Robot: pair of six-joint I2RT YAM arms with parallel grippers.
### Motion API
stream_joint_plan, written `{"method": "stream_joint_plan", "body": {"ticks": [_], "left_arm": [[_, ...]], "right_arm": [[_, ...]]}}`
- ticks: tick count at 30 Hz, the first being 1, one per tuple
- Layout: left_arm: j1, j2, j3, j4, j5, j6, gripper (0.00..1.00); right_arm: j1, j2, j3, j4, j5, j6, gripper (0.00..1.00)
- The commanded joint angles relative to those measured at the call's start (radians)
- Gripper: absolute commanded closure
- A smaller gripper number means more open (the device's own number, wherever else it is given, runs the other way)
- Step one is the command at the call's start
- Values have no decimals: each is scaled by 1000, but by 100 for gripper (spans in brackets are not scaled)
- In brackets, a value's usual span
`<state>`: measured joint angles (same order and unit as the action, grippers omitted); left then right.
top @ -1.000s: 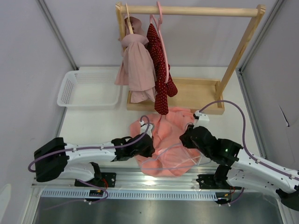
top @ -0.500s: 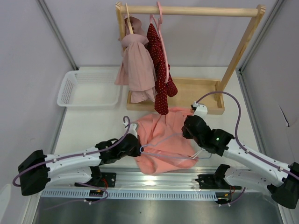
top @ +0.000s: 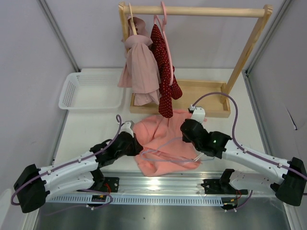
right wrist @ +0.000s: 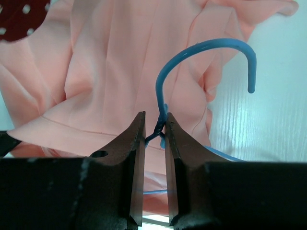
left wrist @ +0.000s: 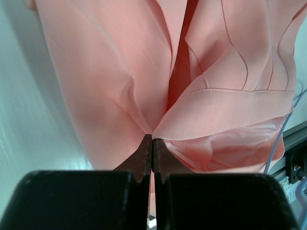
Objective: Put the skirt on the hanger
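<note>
The salmon-pink skirt lies bunched on the table between my two arms. My left gripper is shut on a fold at its left edge; in the left wrist view the skirt gathers at the closed gripper. The light-blue wire hanger lies across the skirt as thin lines. My right gripper is shut on the hanger's twisted neck, with the hook curving above the skirt.
A wooden rack at the back holds a paler pink garment and a dark red dotted garment on a pink hanger. Its wooden base lies behind the skirt. A white basket stands at the back left.
Both grippers have moved away from the near edge, the left one also to the left, carrying the skirt and the hanger. The skirt has spread wider.
</note>
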<state>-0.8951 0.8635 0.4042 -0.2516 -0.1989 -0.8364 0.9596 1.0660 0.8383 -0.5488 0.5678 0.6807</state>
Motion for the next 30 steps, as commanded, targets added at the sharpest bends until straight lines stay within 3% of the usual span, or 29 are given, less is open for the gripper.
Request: {"method": "stream_joint_plan", "body": {"ticks": [1,9,20,25,27,30], "left_arm": [[7,31,8,51,52,33,100],[7,-10,-8,58,96,46,100],[-1,-52,-61,51,139,20,100],[-1,-41,-25,43,148,31,100],[-2,-15,-19,51,151,34,100],[-1,23,-5,72,153,31,100]], "right_arm": [[50,-21,-16,-5,90,43,100],[93,-35,-91,-36,136,154,100],[-113,63,-59,107,101,11,100],[-114,78,-84,156,104,5,99],[-107,81,-93,161,83,17,96],[-85,62,-120,176,43,36,75]]}}
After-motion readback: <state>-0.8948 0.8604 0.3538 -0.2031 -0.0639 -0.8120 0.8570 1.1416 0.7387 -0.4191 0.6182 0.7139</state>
